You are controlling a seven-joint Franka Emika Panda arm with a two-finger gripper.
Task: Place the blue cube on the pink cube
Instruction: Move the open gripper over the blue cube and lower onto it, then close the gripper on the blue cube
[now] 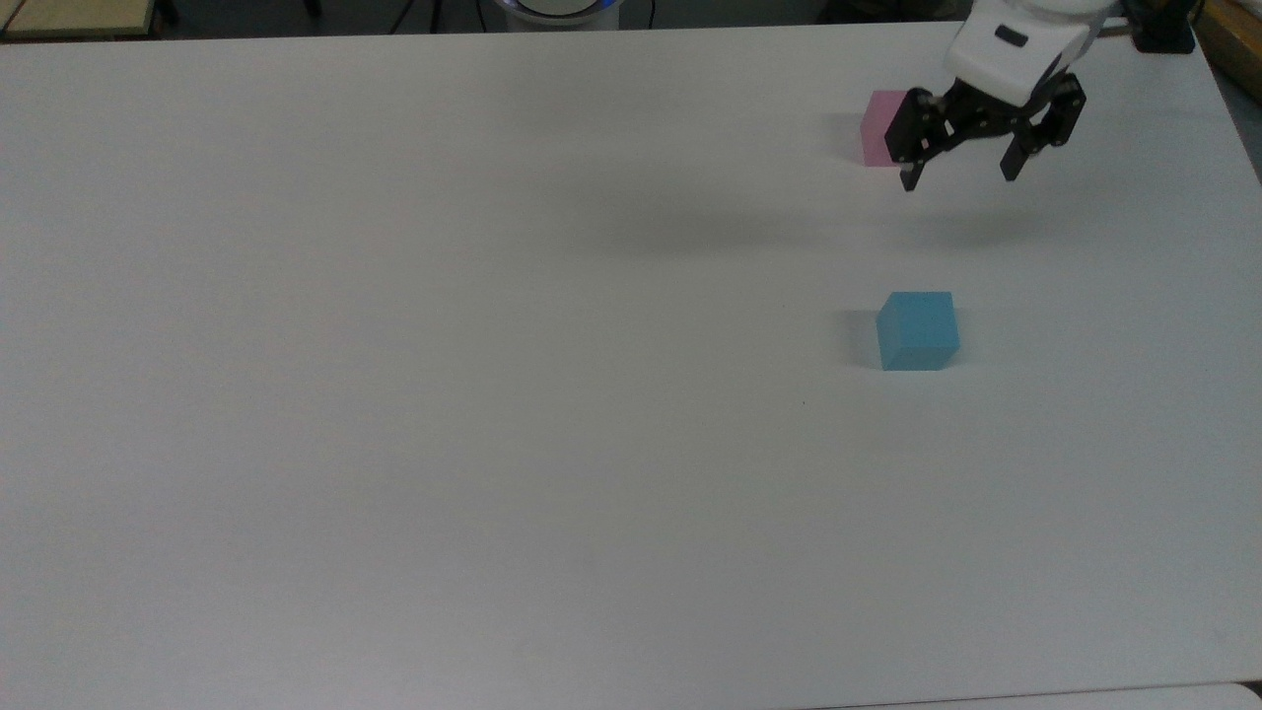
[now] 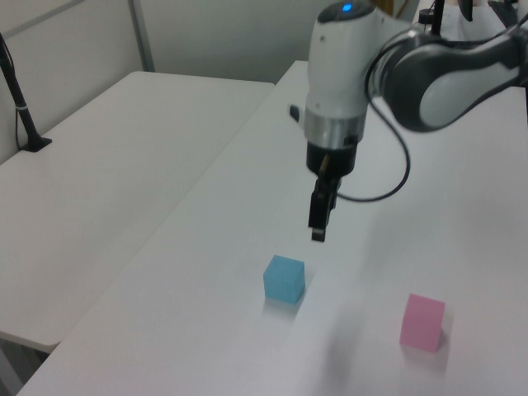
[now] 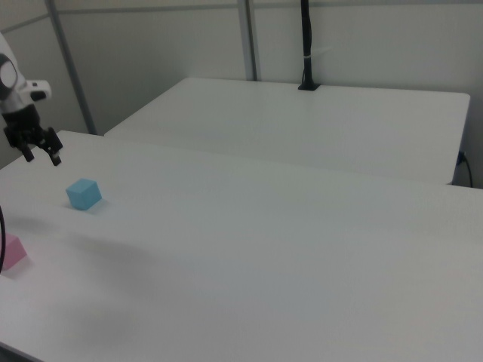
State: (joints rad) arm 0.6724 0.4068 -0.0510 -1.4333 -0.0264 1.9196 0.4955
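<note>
The blue cube [image 1: 918,331] sits on the white table [image 1: 394,394], toward the top view's right. The pink cube [image 1: 876,128] stands farther back, its right part hidden behind the gripper in the top view. My gripper [image 1: 958,177] hangs in the air, open, with nothing between its fingers. In the left view the gripper [image 2: 318,233] hovers just above and behind the blue cube [image 2: 284,278], and the pink cube [image 2: 422,322] rests apart at the lower right. The right view has the gripper [image 3: 43,159] above the blue cube [image 3: 83,194] and the pink cube [image 3: 11,252] at its left edge.
A second white table [image 2: 124,165] adjoins along the left view's left, with a black pole [image 2: 21,107] clamped at its far side. A black clamp [image 1: 1163,35] sits at the table's top-right corner in the top view. Wide bare tabletop surrounds both cubes.
</note>
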